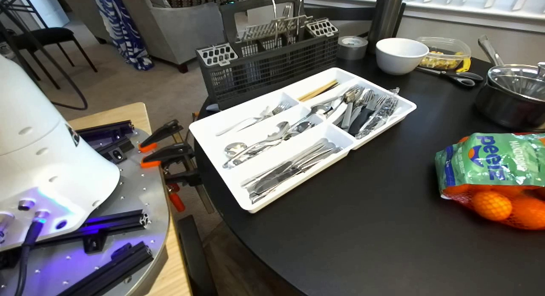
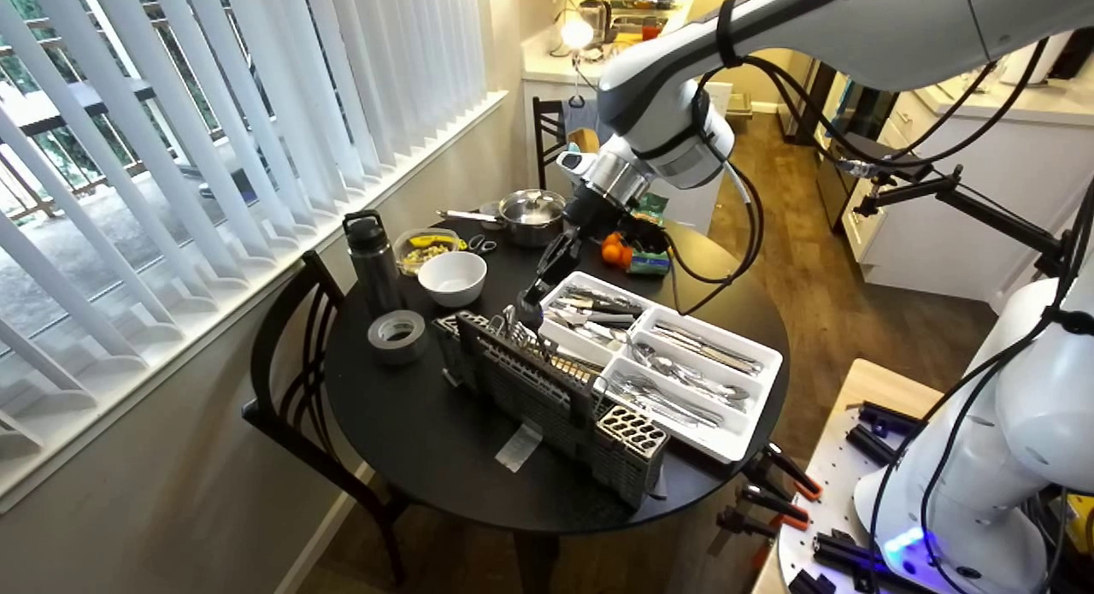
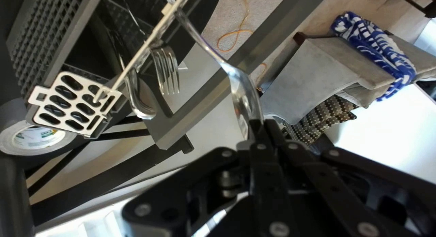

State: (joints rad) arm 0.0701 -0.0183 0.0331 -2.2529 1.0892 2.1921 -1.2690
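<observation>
Above the basket [image 1: 272, 62], the tool [image 3: 263, 122] is pinched on a spoon [image 3: 242, 80]; extraction seems in hand. The next move calls for a straight lift.

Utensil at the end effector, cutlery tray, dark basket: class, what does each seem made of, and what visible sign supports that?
Utensil: metal, polished, likely stainless steel; bright mirror-like reflections. Cutlery tray: probably plastic, smooth and white; rounded, seamless-looking corners. Dark basket: probably plastic, matt grey; fine moulded-looking grid in its walls.
</observation>
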